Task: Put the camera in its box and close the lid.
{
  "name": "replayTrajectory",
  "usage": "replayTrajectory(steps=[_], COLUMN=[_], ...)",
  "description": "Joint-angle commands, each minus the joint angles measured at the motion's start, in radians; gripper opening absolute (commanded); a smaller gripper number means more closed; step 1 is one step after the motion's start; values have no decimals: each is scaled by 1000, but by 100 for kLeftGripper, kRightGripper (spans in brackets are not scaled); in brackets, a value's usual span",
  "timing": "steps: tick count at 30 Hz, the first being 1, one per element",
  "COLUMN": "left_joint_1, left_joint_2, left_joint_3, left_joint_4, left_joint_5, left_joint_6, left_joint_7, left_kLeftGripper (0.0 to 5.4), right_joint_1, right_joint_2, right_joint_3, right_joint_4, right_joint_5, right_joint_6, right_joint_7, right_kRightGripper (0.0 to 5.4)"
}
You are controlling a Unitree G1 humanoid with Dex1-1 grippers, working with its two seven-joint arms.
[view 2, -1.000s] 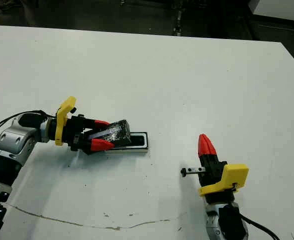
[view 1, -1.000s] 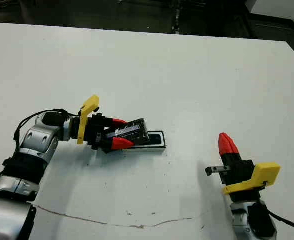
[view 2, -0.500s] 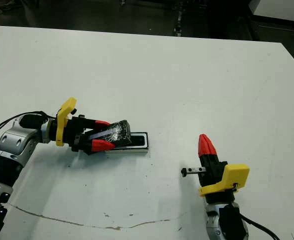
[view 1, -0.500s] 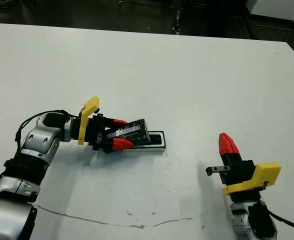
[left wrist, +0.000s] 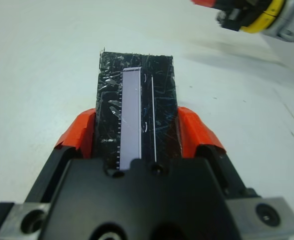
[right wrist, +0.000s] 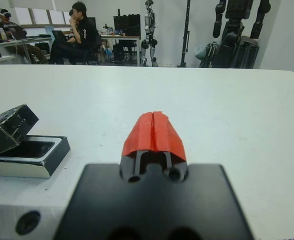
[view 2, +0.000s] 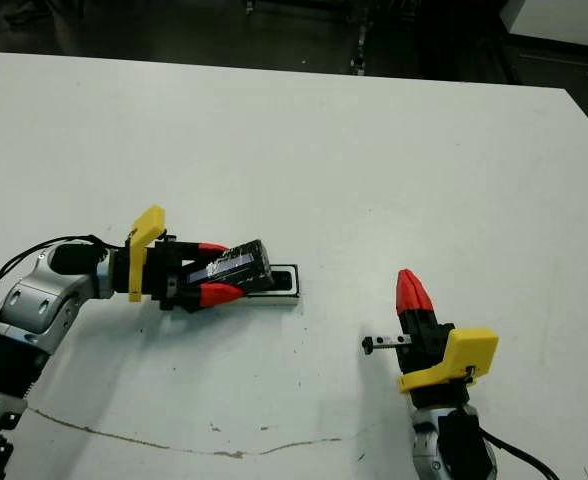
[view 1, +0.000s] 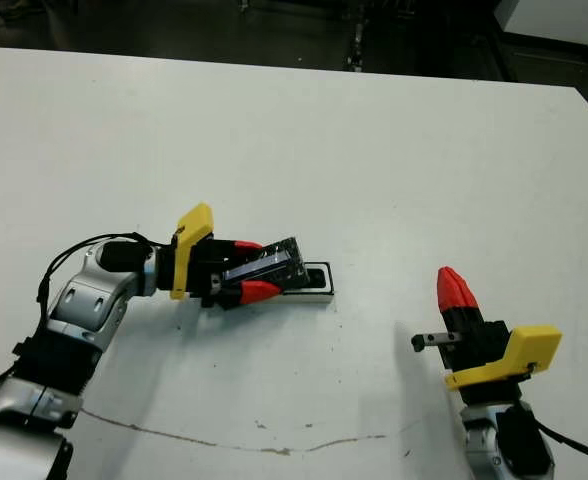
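Spanning the view, white table [view 1: 374, 150] fronts a dark room.

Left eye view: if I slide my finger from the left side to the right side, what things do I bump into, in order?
Left gripper holding the lid → the box → right gripper, closed and holding nothing.

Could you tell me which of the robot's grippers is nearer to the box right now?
The left. The left gripper, shut on the lid, holds it tilted over the box. The right gripper, shut and empty, stands well off to the box's right.
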Motion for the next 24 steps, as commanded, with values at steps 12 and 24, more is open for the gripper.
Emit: replayTrajectory(steps=[12,24], left_joint_1=[-16,-103], left_joint_2=[25,13], left_joint_3=[-175,-202], left_joint_4=[-44,102], left_joint_5=[95,126], left_joint_6=[97,-12], left_joint_7=[4,-68], left_kLeftGripper=[313,313], right_joint_1=[16,17], right_joint_2=[-4,-3], right_joint_3=[2,5], right_joint_4=[0,7], right_joint_5=[-7,-12], right_joint_6=[-4,-15], right_joint_7=[-7,-6], right_kRightGripper=[0,0])
